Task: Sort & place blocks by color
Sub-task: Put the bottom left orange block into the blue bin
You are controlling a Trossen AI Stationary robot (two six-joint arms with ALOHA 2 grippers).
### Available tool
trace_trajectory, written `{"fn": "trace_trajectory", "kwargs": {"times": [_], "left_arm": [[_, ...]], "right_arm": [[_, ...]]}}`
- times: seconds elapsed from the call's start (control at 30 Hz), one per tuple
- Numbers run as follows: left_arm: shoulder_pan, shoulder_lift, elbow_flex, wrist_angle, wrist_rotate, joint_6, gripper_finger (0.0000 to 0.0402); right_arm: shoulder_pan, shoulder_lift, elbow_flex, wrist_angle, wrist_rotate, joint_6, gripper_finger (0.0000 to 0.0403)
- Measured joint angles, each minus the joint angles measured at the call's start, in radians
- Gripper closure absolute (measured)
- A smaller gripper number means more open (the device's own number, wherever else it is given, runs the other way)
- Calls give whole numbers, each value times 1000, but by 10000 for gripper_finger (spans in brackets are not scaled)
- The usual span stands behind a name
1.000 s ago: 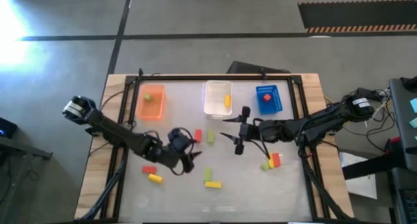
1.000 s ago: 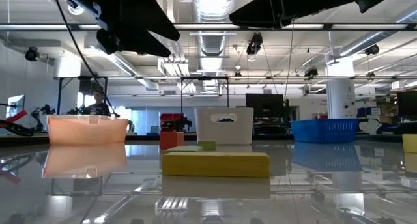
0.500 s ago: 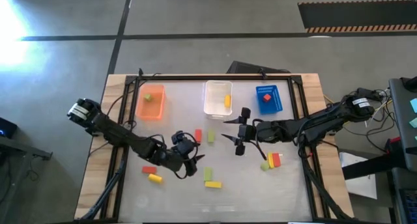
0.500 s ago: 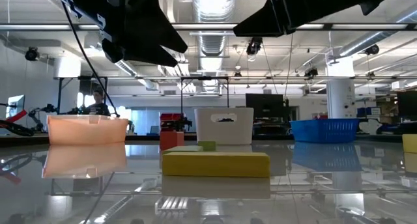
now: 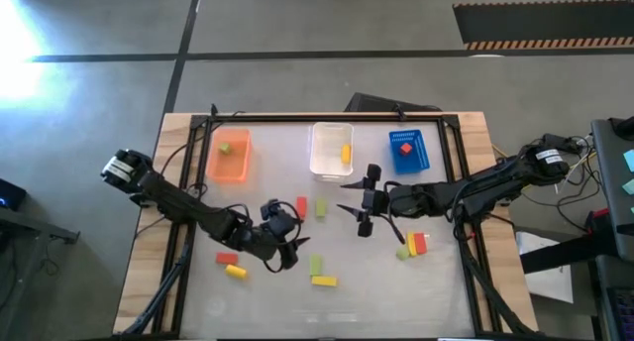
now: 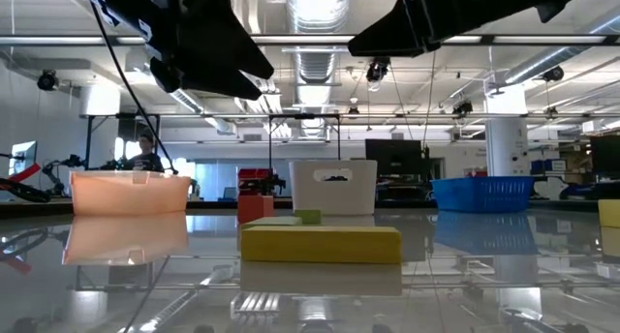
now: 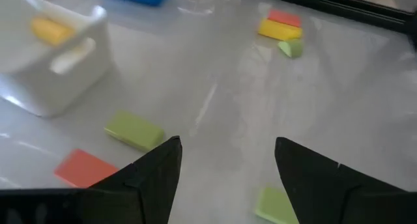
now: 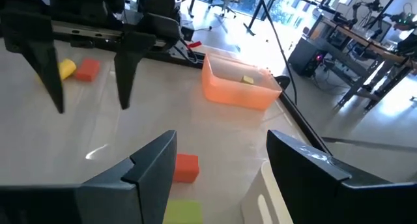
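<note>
Left hand (image 5: 292, 250) hangs over the surface (image 5: 258, 291) left of centre, fingers spread apart, empty; left wrist view shows both fingers (image 7: 153, 175) wide with bare surface between. Right hand (image 5: 363, 197) is mid-surface just in front of the white bin (image 5: 330, 149), fingers parted, nothing held; right wrist view shows its fingers (image 8: 146, 168) apart. Three bins along the far edge: orange bin (image 5: 230, 155) on the left with a green block (image 5: 226, 148) inside, white bin in the middle with a yellow block (image 5: 346, 154) inside, blue bin (image 5: 407, 150) on the right with a red block (image 5: 405, 151) inside. Loose blocks on the surface: red block (image 5: 301, 206) and green block (image 5: 322, 209) between the two hands; red block (image 5: 227, 259) and yellow block (image 5: 236, 272) near the left front; green block (image 5: 316, 267) touching or just beside a yellow block (image 5: 324, 281) at front centre, just right of the left hand; a cluster of green (image 5: 402, 252), yellow (image 5: 412, 247) and red (image 5: 421, 244) blocks close together on the right, near the right arm. Low view: the long yellow block (image 6: 320, 244) lies nearest the camera, both arms dark overhead, a person (image 6: 145, 151) far off in the room behind the orange bin.
</note>
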State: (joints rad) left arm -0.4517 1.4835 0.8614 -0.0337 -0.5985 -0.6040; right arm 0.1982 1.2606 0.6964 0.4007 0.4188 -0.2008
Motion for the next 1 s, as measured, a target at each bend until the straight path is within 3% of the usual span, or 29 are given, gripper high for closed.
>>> {"fn": "trace_trajectory", "kwargs": {"times": [0.2,0.47,0.63,0.83,1.0], "left_arm": [[0,-2,69,-188,164,-137,171],[-16,9,175,-775,515,-458,171],[-68,8,157,-1027,688,-360,171],[-166,6,145,-1129,732,-207,171],[-235,6,145,-1127,698,-210,171]], "right_arm": [[0,0,0,-31,0,28,175],[0,0,0,-87,0,74,175],[0,0,0,-91,-1,81,175],[0,2,0,-90,-3,89,175],[0,5,-1,-90,-4,89,175]]}}
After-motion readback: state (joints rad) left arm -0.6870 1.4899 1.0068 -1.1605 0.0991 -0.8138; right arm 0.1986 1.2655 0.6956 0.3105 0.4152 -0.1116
